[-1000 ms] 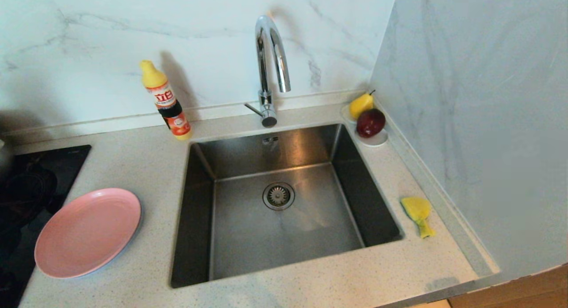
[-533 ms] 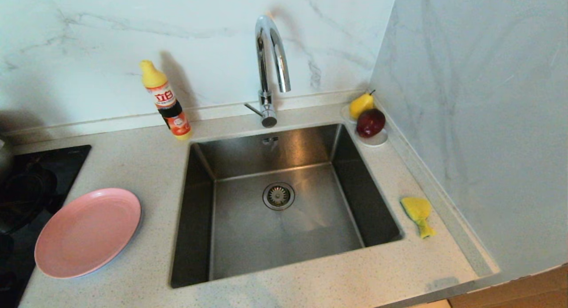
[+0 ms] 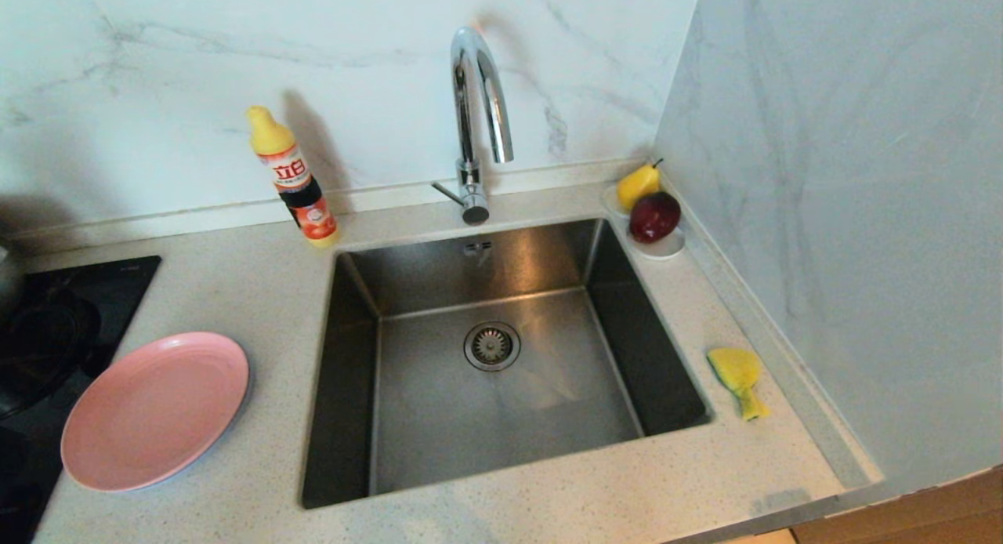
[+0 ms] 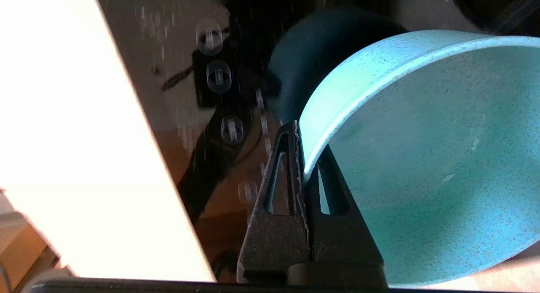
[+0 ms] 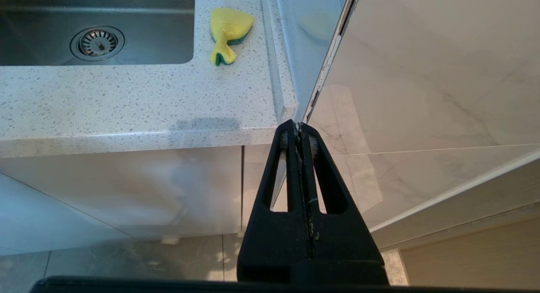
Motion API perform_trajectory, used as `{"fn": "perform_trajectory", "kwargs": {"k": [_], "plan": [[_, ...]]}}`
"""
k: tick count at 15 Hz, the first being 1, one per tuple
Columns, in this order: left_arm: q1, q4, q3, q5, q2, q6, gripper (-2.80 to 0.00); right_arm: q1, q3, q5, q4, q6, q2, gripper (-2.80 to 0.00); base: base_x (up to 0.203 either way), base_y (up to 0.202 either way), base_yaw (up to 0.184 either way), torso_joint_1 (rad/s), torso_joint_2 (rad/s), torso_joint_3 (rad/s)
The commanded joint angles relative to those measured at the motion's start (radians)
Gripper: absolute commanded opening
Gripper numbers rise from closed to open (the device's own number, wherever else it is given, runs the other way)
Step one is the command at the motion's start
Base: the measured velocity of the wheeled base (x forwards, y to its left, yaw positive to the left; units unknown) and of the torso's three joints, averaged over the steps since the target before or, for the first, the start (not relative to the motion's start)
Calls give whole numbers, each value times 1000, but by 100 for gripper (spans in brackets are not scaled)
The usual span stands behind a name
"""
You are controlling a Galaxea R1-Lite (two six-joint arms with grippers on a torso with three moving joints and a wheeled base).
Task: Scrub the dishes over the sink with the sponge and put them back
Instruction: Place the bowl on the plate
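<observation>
Pink plate (image 3: 155, 409); teal speckled bowl (image 4: 426, 158); yellow/green sponge (image 3: 738, 379); steel-grey sink (image 3: 501, 356).

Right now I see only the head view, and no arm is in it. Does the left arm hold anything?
Observer: Yes. The left gripper has its jaws shut on the rim of the teal bowl, one jaw inside the wall and one outside.
Operator: And where is the right arm?
Observer: The right gripper is held higher than the counter top, near its front right edge, with its jaws shut on nothing.
Operator: Is something inside the bowl?
Observer: No, the part of its inside that the left wrist view shows is empty.
</observation>
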State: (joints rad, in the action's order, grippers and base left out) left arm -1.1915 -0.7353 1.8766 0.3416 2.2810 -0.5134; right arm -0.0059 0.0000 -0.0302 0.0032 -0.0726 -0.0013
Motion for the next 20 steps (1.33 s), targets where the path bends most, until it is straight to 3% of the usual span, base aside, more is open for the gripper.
{"fn": "perform_trajectory", "kwargs": {"k": [1, 4, 8, 15, 20], "plan": [[0, -40, 0, 15, -72, 10, -280, 0, 0, 0, 0, -1, 1, -280, 0, 0, 0, 0, 0, 0], [5, -138, -17, 48, -135, 152, -280, 0, 0, 0, 0, -1, 1, -280, 0, 0, 0, 0, 0, 0], [84, -187, -43, 47, -192, 252, -280, 0, 0, 0, 0, -1, 1, -280, 0, 0, 0, 0, 0, 0], [317, -197, -110, 34, -315, 263, -280, 0, 0, -2, 0, -1, 1, -280, 0, 0, 0, 0, 0, 0], [521, -169, -234, -49, -387, 238, -280, 0, 0, -1, 0, -1, 1, -280, 0, 0, 0, 0, 0, 0]]}}
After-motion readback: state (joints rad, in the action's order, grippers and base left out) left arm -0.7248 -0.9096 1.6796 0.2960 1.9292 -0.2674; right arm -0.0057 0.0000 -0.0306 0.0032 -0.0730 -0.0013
